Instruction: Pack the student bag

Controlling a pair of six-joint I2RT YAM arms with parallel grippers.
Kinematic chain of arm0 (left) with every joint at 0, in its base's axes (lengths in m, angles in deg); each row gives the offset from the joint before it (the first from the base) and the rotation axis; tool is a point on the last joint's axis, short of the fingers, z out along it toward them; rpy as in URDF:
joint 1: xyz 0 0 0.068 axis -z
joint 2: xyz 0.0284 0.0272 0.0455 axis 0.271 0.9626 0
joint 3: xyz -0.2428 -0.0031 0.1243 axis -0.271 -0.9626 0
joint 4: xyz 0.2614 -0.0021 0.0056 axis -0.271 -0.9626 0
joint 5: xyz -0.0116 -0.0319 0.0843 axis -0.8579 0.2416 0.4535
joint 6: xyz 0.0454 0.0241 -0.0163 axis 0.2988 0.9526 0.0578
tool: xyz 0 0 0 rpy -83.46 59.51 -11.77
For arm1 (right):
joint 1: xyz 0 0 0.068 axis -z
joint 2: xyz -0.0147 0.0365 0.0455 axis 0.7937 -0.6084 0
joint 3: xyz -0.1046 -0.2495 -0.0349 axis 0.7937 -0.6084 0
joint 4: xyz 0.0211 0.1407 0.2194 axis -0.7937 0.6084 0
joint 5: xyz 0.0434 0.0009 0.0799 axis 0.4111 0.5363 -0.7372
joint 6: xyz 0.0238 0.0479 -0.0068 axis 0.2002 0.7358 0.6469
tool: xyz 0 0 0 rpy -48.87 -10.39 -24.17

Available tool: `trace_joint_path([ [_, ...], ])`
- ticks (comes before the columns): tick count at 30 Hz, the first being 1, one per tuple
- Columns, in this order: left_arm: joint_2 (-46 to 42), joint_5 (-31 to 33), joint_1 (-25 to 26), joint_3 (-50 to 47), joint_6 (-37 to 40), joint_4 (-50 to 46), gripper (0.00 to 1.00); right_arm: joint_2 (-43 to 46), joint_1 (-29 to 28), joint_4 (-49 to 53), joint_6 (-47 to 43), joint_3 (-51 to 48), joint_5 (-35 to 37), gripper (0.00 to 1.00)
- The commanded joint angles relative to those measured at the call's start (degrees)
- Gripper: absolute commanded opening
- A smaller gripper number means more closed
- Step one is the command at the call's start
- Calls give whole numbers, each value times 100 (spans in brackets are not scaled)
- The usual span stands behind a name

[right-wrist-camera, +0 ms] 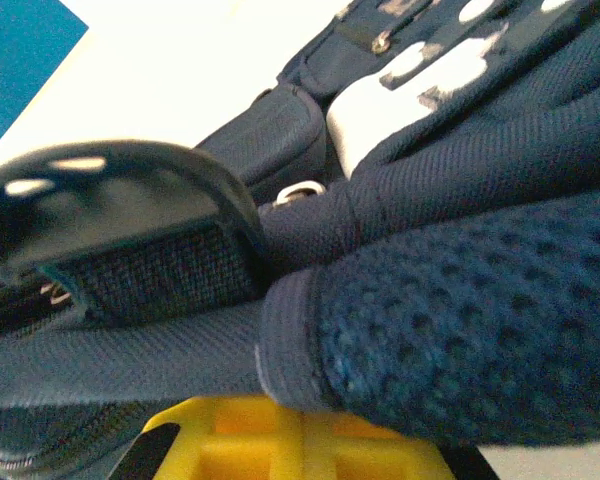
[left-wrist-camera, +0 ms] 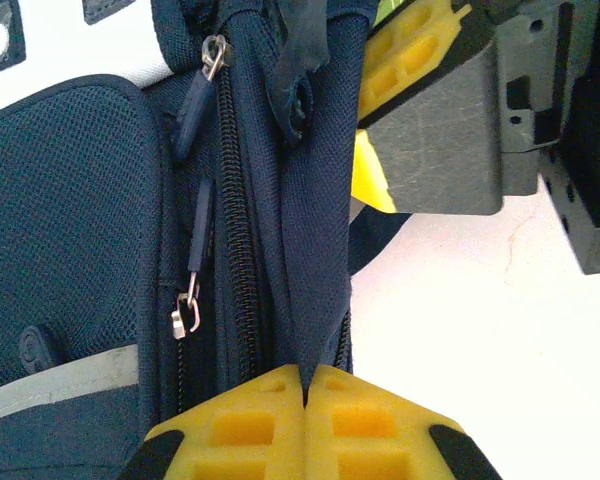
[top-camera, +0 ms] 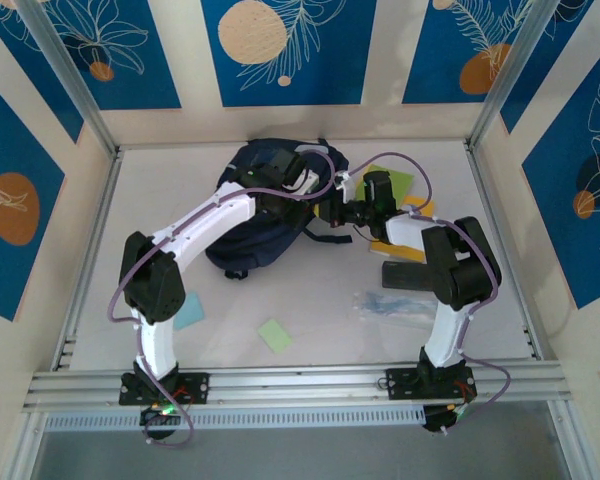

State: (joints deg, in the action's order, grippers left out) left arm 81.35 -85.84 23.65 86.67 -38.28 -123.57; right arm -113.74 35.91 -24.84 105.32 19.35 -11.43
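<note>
left gripper (left-wrist-camera: 305, 385) pinching student bag (left-wrist-camera: 70, 230) fabric beside zip
bag lies far-centre on tabletop (top-camera: 310, 300); right gripper (right-wrist-camera: 300, 435) closed at its strap. risk: opposed pulls strain the seam, or fabric slips free.

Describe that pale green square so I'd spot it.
On the white table, look near the front metal rail, well clear of the large navy-blue fabric backpack. The pale green square lies flat, greener than the light blue card to its left.
</note>
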Motion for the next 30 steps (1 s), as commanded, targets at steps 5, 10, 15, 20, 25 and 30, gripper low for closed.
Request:
trace_joint_path([
  [5,1,-43,-86,235,-14,212,0,406,-51,1941,-522,404,-854,0],
  [10,142,-91,-88,275,-59,343,0,792,-259,2314,-679,142,-765,0],
  [15,241,-174,-90,284,-87,372,0,1141,-492,2816,-865,32,-719,0],
  [20,296,-230,-79,276,-245,541,0,1296,-815,3105,-885,-102,-669,0],
  [25,284,-282,-75,259,-473,732,0,1337,-983,2827,-610,-455,-591,0],
  [30,430,-782,-74,240,-805,997,0,1764,-1066,2218,-129,-925,-360,0],
])
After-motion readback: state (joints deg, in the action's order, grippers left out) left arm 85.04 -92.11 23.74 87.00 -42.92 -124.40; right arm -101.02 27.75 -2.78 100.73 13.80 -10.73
